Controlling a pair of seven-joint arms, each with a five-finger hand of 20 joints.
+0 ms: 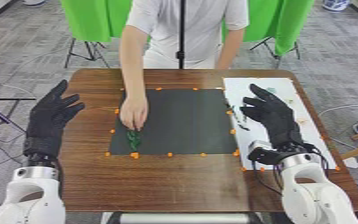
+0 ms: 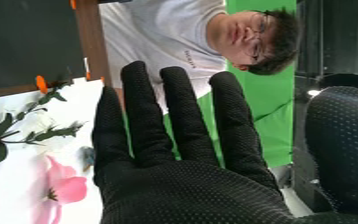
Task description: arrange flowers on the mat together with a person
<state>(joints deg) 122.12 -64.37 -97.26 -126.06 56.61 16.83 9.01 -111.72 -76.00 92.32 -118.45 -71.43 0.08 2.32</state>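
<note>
The green leaf (image 1: 134,140) is laid on the dark mat (image 1: 189,122), near its near left corner; its far end is touched by the fingertips of a person's hand (image 1: 134,111), by which the mat is reached from across the table (image 1: 113,185); whether the leaf is pinched or only touched cannot be told. The mat is edged with orange markers (image 1: 135,155); to its right a white sheet (image 1: 309,140) is laid, on which a leafy sprig (image 2: 5,125) and, beside it, a pink flower (image 2: 69,189) are seen in the wrist view. The right hand (image 1: 269,114) is raised above the sheet, its fingers extended and slightly spread, its thumb held well away; nothing is gripped. The left hand (image 1: 51,116) is held up at the table's left edge; its fingers are loosely extended and nothing is grasped; beyond the table, green cloth (image 1: 87,20) is hung behind the person.
</note>
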